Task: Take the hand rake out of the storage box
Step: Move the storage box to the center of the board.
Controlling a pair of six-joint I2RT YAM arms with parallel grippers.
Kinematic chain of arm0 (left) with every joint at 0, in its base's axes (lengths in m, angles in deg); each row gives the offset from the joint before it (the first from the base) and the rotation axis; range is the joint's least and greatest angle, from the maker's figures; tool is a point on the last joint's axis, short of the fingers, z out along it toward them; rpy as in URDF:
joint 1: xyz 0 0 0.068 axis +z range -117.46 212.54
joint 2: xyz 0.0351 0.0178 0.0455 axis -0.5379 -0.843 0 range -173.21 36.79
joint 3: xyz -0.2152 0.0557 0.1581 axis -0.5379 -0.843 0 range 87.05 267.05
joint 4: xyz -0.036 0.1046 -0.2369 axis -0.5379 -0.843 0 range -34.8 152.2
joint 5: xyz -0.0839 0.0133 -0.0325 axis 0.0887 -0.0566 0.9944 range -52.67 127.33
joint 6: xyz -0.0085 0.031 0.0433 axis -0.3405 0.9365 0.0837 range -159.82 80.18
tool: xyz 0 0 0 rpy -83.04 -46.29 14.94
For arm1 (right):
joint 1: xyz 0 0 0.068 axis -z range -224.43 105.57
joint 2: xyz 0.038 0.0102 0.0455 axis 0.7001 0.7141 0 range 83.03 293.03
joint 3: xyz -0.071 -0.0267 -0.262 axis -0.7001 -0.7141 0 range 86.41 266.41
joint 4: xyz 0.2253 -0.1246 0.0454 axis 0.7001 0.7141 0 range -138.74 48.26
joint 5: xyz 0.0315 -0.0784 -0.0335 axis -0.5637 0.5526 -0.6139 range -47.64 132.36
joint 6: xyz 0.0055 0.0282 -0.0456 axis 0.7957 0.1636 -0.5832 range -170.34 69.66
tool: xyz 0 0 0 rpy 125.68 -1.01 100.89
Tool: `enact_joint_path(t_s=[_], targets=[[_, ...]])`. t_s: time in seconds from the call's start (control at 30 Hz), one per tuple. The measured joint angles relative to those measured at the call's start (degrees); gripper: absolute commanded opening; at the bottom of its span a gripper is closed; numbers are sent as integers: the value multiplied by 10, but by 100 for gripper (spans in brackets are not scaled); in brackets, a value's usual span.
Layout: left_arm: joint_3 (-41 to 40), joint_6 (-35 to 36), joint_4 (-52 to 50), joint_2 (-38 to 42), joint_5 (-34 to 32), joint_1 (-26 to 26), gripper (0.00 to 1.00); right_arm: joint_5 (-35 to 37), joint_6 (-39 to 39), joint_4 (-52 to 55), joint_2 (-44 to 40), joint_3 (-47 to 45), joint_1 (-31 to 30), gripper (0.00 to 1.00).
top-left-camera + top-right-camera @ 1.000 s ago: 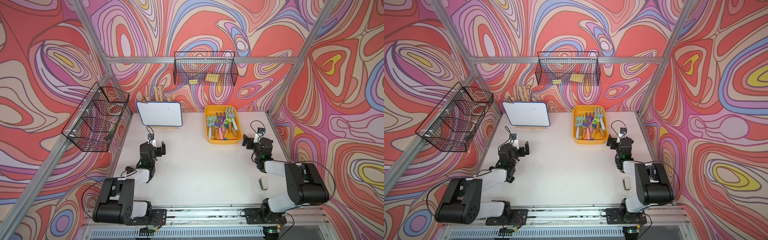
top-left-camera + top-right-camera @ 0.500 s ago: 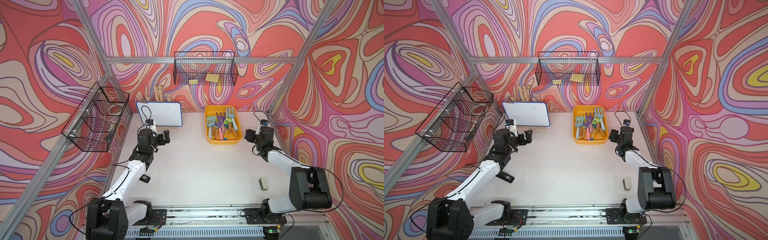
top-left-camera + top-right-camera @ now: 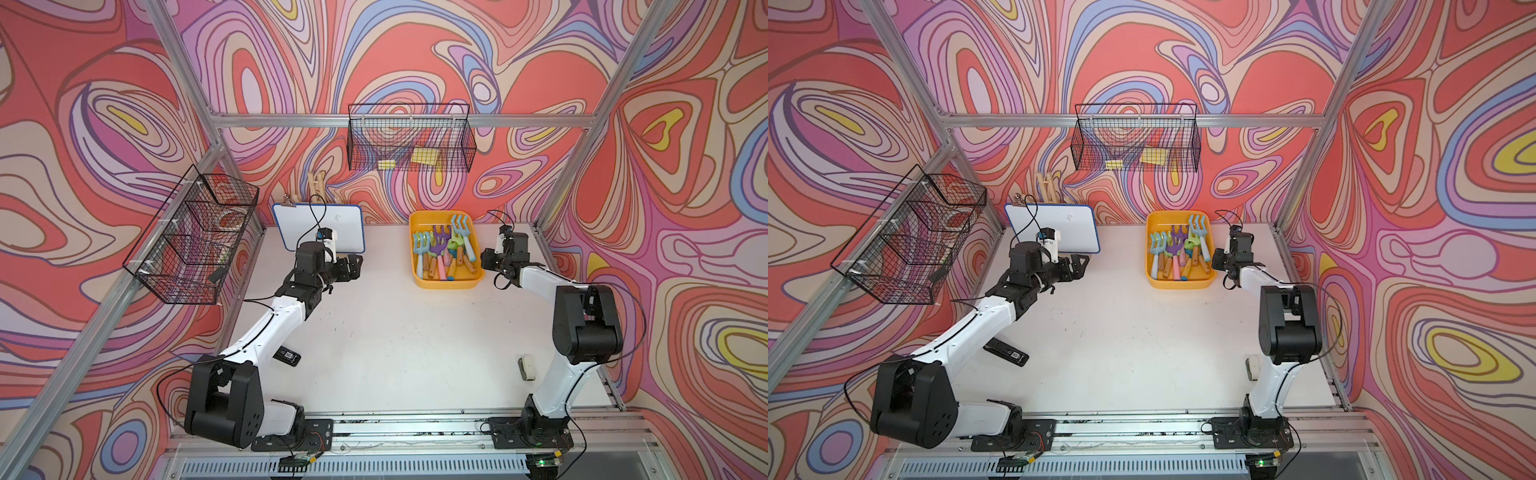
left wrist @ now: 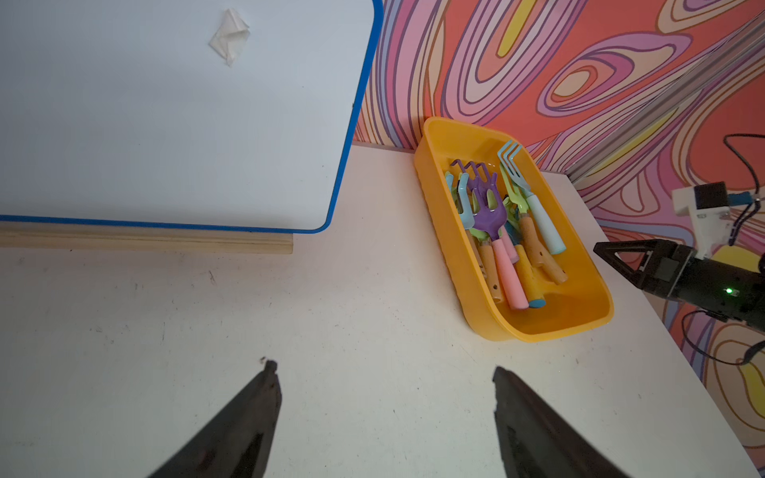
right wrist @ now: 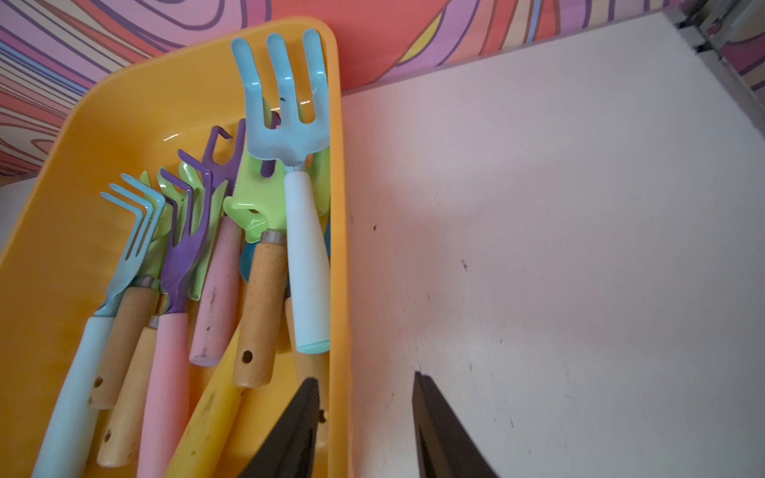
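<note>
**Right gripper is at the box, no rake out yet**

The white table (image 3: pixel 395 332) is the biggest thing here. A whiteboard (image 3: pixel 291 224) leans at its far left. The box (image 3: pixel 446 284) sits at the far right of the table. It is yellow-orange, shallow and shiny inside, and it is full of little garden tools.

The left gripper (image 4: pixel 383 366) hangs over bare table near the whiteboard, well apart from the box. Its fingers are spread wide and hold nothing.

The right gripper (image 5: pixel 364 376) is just beside the box's right wall, at the near end. Its fingers stand a little apart with nothing pinched. In the right wrist view one finger is over the inside of the box and the other is over the table, with the box wall between them. I cannot tell if a finger touches that wall.

I think the step now is reaching for a rake, since none is out yet. Next, the right gripper needs both fingers inside the box, one on each side of a handle. Then it must squeeze and lift straight up.

The closest rake (image 5: pixel 298 207) lies along the right wall, on top of the pile. It has a blue head with three prongs at the far end. Its smooth white handle points to the near end and has a blue-green tip. The handle looks tight against the wall, so a finger has little room there. The other rakes under it are green and purple, with pink and wood handles. Their heads cross, so one might snag and come up too.
</note>
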Motion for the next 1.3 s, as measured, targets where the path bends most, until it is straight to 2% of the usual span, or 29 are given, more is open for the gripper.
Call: enact_joint_path(t_s=[0.43, 0.77, 1.3], targets=[[0, 9, -19, -34, 2, 0, 83, -7, -27, 59, 75, 120, 0, 35], [0, 11, -22, -34, 3, 0, 79, -38, -31, 86, 94, 133, 0, 29], [0, 11, -31, -58, 17, 0, 78, -73, -17, 115, 124, 170, 1, 7]])
